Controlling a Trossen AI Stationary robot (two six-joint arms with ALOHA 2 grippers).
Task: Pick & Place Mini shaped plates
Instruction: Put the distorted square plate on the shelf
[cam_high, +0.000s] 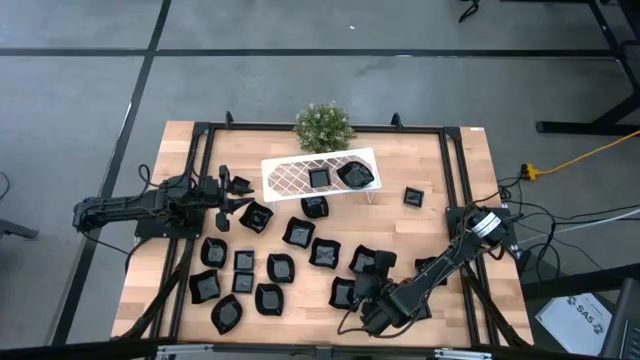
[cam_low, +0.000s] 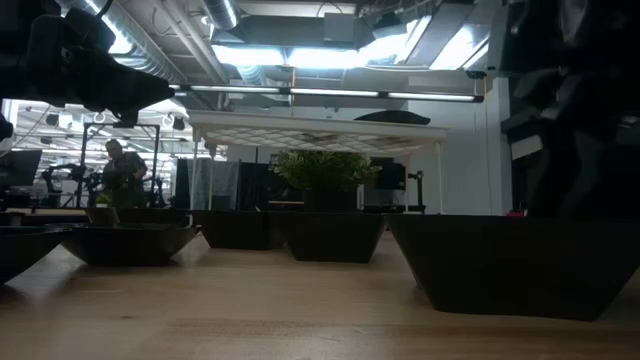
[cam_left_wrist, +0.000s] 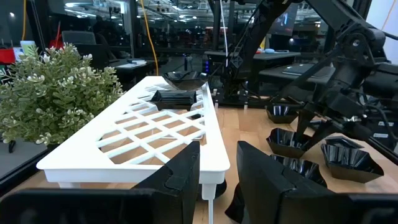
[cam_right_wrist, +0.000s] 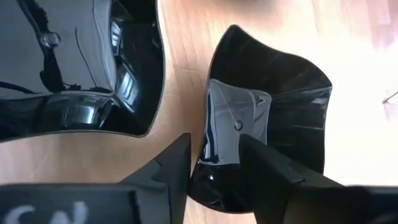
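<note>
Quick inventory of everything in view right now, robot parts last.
Mini shaped plates: about two dozen, glossy black; two on the rack, the rest spread over the table.
Rack: one, white lattice, at the table's far middle.
Plant: one, green, bushy, at the far edge behind the rack.
Table: one, light wood, black frame.
Person: one, far back in the room.
Left gripper: open, empty, by the rack's left end.
Right gripper: straddling the rim of a plate near the front edge.
</note>
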